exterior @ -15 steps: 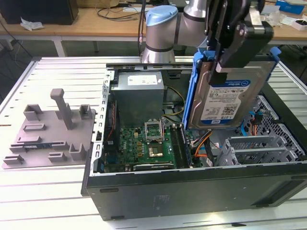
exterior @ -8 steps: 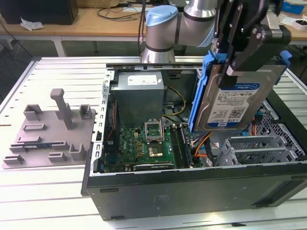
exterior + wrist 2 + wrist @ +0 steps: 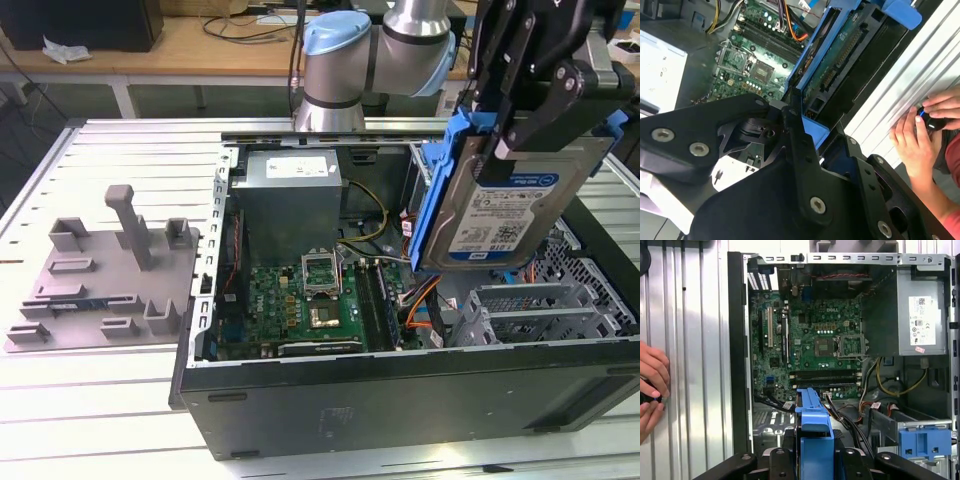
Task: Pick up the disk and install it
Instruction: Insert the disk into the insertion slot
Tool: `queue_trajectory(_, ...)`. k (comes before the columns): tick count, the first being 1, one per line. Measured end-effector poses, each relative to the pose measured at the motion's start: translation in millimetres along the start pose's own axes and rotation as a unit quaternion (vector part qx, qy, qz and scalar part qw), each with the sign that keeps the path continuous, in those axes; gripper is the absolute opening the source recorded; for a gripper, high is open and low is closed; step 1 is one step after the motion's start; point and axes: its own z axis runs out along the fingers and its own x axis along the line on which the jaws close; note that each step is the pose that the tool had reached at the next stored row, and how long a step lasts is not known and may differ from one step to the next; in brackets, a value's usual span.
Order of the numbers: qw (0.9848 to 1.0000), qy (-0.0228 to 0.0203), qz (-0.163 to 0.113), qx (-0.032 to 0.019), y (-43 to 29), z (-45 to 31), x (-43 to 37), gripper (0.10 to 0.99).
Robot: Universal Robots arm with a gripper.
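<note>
Disk (image 3: 505, 210) upright in claw (image 3: 497, 132) grip

A work table of ribbed silver metal slats (image 3: 120, 150) takes up most of the space, catching a bright, even light. Behind it a long wooden bench (image 3: 200, 50) stands on white legs (image 3: 122, 97), with a black box (image 3: 85, 22), a crumpled white rag (image 3: 66, 50) and loose cables (image 3: 240, 22) on top. The floor (image 3: 60, 95) beneath is dull grey-green.
</note>
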Motion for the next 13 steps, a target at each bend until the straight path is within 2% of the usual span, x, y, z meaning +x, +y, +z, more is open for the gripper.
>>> queue_trajectory(8, 1.0000, 0.0002, -0.001, -0.0008, -0.2, 0.0, 0.1, 0.365)
queue_trajectory(10, 1.0000, 0.0003, -0.007, -0.0052, -1.6, 0.5, 0.1, 0.365)
queue_trajectory(13, 0.9999, 0.0005, -0.010, -0.0068, -1.9, 0.7, 0.1, 0.365)
